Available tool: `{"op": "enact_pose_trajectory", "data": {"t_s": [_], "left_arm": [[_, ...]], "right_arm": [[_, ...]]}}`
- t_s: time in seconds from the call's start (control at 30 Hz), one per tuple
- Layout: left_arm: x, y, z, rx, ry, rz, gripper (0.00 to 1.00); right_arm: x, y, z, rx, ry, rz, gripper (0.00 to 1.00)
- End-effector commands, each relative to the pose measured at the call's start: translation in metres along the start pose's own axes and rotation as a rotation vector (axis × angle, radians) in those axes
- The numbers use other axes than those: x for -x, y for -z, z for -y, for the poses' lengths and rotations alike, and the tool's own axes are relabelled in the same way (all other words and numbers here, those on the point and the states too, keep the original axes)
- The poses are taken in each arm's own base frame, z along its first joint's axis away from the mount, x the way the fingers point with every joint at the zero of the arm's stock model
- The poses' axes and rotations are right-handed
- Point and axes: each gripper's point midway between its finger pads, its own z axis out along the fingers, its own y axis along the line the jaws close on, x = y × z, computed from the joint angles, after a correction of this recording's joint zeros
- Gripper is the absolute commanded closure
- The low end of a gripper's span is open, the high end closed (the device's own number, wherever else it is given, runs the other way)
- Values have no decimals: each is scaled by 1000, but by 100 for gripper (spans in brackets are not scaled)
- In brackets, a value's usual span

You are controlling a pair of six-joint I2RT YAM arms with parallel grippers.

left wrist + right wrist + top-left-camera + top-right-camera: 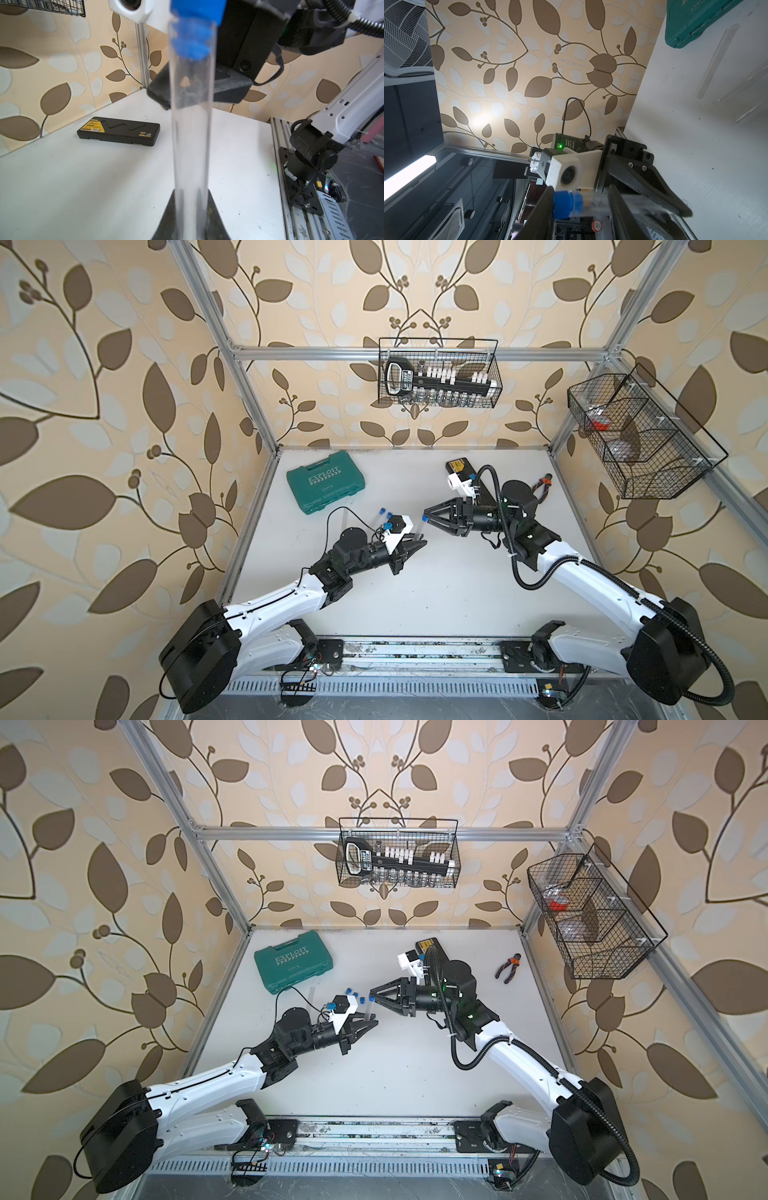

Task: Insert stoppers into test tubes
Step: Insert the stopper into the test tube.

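My left gripper (420,542) is shut on the lower part of a clear test tube (191,135), which stands up from its jaws. A blue stopper (566,204) sits in the tube's mouth, partly pushed in. My right gripper (426,518) is at that tube top with its jaws apart. One finger (544,209) lies against the stopper's outer end, and the other finger crosses in front of the tube. Clear test tubes with blue stoppers (355,993) lie on the table behind the left wrist. More clear test tubes (716,60) lie flat near the green case.
A green tool case (326,483) lies at the back left of the white table (436,593). A black case (118,131) is at the back, behind the right arm, with pliers (509,967) to its right. Wire baskets (438,373) (640,435) hang on the back and right frame.
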Motion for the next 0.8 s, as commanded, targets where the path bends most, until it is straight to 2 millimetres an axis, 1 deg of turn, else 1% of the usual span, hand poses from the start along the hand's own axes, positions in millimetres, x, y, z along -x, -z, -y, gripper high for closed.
{"op": "enact_pose_trajectory", "data": {"t_s": [0.0,0.2,0.37,0.5,0.63,0.77], "left_arm": [[226,76,60,-87,-439,732,100],[229,78,69,-100,-564,742,100],[235,81,74,-97,-635,773,100],[240,85,77,-100,-656,788,100],[244,89,78,-91,-663,798,100],[244,91,78,-88,-655,802,100]], "right_arm": [[-48,-3,96,-214,-354,-132,63],[-50,-2,91,-201,-365,-139,64],[-52,0,94,-210,-375,-138,64],[-54,1,101,-229,-389,-137,65],[-58,3,111,-269,-399,-137,66],[-63,7,122,-295,-412,-133,66]]}}
